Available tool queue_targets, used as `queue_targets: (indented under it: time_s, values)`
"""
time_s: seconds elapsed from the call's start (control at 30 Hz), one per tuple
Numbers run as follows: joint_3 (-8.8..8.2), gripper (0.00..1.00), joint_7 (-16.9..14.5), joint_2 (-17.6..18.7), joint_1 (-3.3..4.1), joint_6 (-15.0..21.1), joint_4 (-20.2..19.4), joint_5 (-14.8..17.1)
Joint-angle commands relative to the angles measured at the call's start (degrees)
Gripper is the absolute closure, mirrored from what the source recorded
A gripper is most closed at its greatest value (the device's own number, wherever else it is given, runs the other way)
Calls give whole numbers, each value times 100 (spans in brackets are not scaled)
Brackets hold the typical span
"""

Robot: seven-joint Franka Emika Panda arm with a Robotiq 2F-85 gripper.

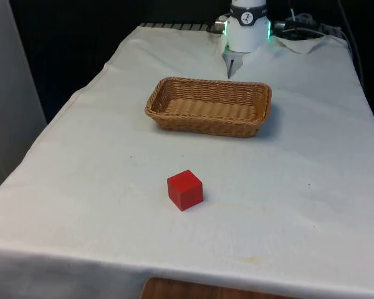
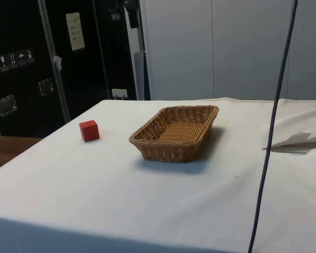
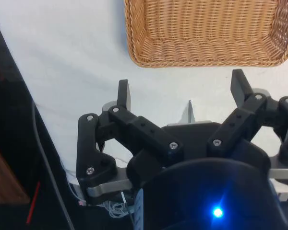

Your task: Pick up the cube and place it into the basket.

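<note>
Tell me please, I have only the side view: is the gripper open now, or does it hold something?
Observer: The gripper is open. In the wrist view its two fingers stand wide apart with nothing between them.
Operator: And where does it stand?
Observer: In the front view it is out of frame, high above the table. The red cube lies on the cloth on the basket's near side.
</note>
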Motion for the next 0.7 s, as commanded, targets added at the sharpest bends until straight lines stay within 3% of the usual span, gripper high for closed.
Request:
queue_targets:
  time_s: [0.0,0.67]
  values:
    - [0,0,-6,57,0,-6,69,11]
    - [-6,0,-69,745,-29,-46,814,52]
